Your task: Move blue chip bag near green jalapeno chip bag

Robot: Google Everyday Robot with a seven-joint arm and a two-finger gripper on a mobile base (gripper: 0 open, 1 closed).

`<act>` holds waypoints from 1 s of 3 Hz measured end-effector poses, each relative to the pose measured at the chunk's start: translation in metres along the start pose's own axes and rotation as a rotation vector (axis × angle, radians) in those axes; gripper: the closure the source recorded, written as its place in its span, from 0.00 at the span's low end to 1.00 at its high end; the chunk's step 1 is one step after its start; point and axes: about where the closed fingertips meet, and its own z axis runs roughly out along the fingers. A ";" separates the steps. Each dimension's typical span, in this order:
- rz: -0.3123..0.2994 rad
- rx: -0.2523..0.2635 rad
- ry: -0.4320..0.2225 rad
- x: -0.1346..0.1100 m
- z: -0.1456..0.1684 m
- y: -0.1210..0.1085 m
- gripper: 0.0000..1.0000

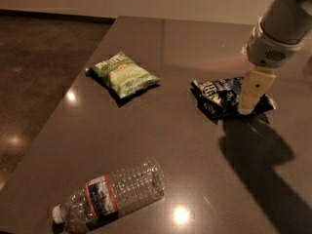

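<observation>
Camera view gives us the blue chip bag (220,97) lying crumpled on the right part of the tabletop (180,140), well apart from the green jalapeno chip bag (124,74), which rests to its left near the tabletop's left edge. We judge the blue bag light, soft and crinkly, likely to slide on the glossy surface and to buckle under a pinch. We would therefore take it across a raised fold near its middle rather than at a flat edge. The gripper (248,104) hangs over the bag's right end, its tip down at the foil; we cannot tell whether it is apart, together or clamped on the bag. A clear plastic bottle (109,194) lies on its side near the front, off the path between the two bags.
</observation>
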 end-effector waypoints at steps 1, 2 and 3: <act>0.044 -0.039 0.033 0.019 0.032 -0.017 0.00; 0.065 -0.060 0.064 0.029 0.048 -0.022 0.00; 0.070 -0.080 0.072 0.028 0.056 -0.022 0.18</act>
